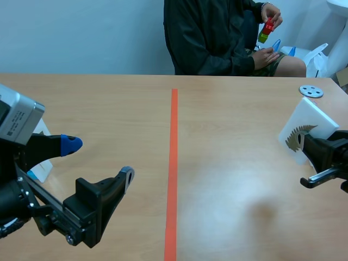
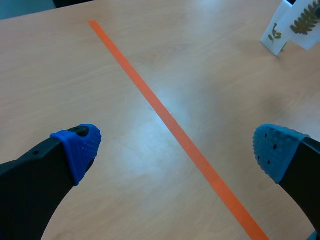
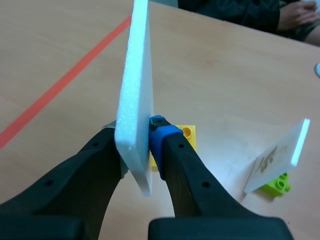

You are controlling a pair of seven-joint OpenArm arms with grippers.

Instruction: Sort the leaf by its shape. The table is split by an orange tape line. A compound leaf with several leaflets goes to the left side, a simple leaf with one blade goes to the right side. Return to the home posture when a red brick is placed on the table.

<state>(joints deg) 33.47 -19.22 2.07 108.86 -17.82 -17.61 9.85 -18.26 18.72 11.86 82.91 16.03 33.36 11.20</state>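
Our right claw is clamped on the white foam card, one finger on each flat face. We grip it by its lower part, just above the yellow plastic brick that looks to be its foot. This keeps the card upright and leaves the printed face showing. In the scene view that face carries a brown leaf print with a toothed edge. We judge it to be one blade rather than several leaflets, though the print is small. If so, it belongs on the right.

The card is already far out on the right side of the pale wooden surface, well apart from the orange tape line. We cannot tell whether the yellow foot touches the wood or hangs just above it. Near it stands a second white card on a lime green brick, leaning a little. We should set ours down without knocking that one.

Our left claw hangs on its own side with its fingers wide apart and nothing between them. It has no job in this step.

Across the surface a person's hand holds a red brick stacked on a green one, off the wood. We therefore take it that the signal to go home is not yet given.
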